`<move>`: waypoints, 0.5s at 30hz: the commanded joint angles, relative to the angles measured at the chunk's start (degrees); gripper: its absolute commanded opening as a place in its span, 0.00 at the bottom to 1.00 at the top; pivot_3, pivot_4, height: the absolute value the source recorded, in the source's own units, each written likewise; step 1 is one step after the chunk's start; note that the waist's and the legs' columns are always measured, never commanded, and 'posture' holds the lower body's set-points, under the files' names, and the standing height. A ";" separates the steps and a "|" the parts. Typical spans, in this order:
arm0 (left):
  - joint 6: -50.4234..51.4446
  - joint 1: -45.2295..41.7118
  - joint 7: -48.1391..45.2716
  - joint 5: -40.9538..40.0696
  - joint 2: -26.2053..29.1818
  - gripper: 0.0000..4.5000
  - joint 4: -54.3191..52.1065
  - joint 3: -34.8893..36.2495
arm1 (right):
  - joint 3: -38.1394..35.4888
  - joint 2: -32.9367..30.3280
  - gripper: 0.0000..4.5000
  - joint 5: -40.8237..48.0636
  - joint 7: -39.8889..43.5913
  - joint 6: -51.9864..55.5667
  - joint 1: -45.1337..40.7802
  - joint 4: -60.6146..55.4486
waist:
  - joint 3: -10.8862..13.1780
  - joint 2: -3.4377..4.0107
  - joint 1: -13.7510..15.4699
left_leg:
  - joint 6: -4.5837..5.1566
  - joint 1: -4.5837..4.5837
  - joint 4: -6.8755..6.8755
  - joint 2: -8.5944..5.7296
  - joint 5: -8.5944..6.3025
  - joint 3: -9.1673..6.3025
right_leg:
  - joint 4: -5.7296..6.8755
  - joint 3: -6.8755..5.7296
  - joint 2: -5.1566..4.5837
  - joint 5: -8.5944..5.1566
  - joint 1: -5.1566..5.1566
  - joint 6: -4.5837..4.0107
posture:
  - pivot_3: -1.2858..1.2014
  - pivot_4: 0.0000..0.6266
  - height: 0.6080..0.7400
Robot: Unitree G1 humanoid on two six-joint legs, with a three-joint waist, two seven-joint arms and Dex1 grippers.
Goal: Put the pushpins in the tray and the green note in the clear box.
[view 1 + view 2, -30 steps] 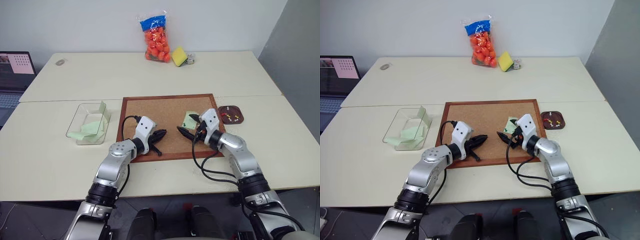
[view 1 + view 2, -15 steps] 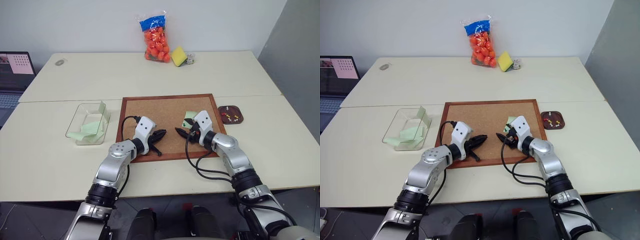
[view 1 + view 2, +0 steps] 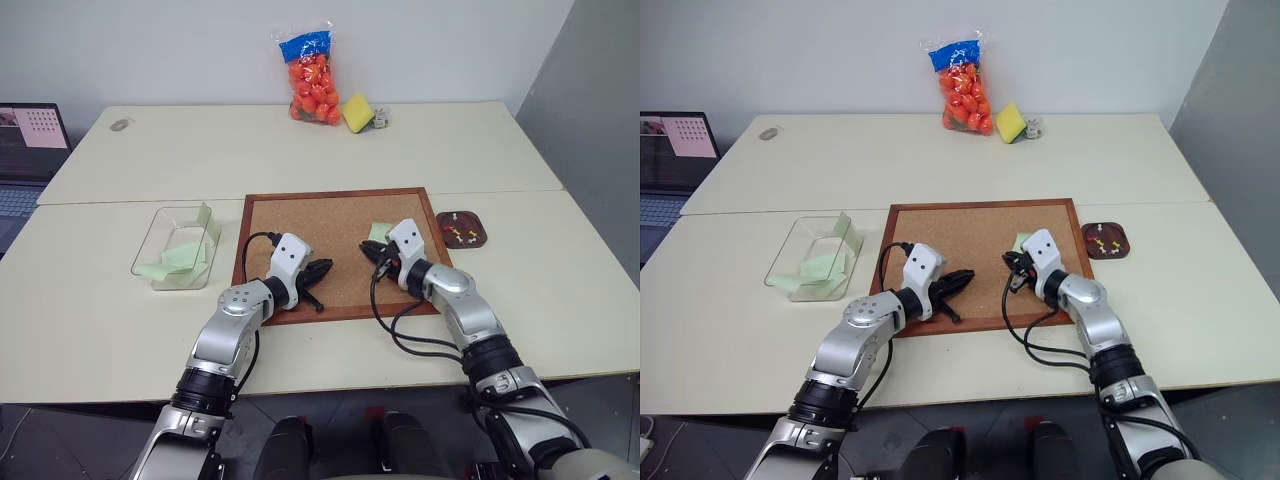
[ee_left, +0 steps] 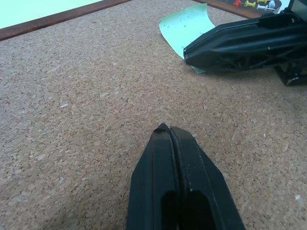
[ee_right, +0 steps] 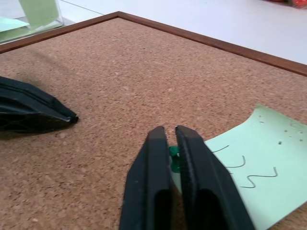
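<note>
On the corkboard (image 3: 300, 215) lies the green note (image 3: 380, 232), its near corner pinned by a green pushpin (image 5: 173, 158). My right gripper (image 5: 171, 136) is shut on that pin's head, right at the note's (image 5: 249, 177) edge. A hand's width to its left, my left gripper (image 3: 325, 268) rests shut and empty just over the cork, pointing at the right one. The small brown tray (image 3: 480, 238) sits off the board's right edge with several pushpins (image 3: 460, 232) in it. Left of the board, the clear box (image 3: 150, 262) holds pale green slips.
A bag of orange pieces (image 3: 315, 75), a yellow sponge (image 3: 357, 112) and a small object beside it stand at the far edge of the table. A laptop (image 3: 30, 150) sits beyond the left edge. Black cables hang from both wrists.
My right gripper's fingers have gone from wide open to shut around the green pushpin at the note's corner. The left gripper has stayed put.
</note>
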 commanded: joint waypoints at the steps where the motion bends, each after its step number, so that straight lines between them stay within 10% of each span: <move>1: 2.28 1.54 -0.02 1.02 -0.45 0.00 2.12 -1.94 | -0.20 0.69 0.00 0.15 0.41 -1.25 -1.15 -0.92 | 0.00 0.00 0.00 | 0.00 0.00 0.00 0.00 0.00 0.00 | 0.00 0.00 0.00 0.00 0.00 0.01 | 0.52 0.24 1.00; 15: 3.27 1.49 0.37 0.16 -1.10 0.00 1.41 -1.31 | -2.69 1.33 0.00 4.90 2.29 -1.08 0.03 -8.72 | 0.00 0.01 0.03 | 0.00 -0.03 0.00 0.01 0.00 -0.01 | 0.00 0.00 0.00 0.00 -0.02 0.01 | 0.52 0.24 1.00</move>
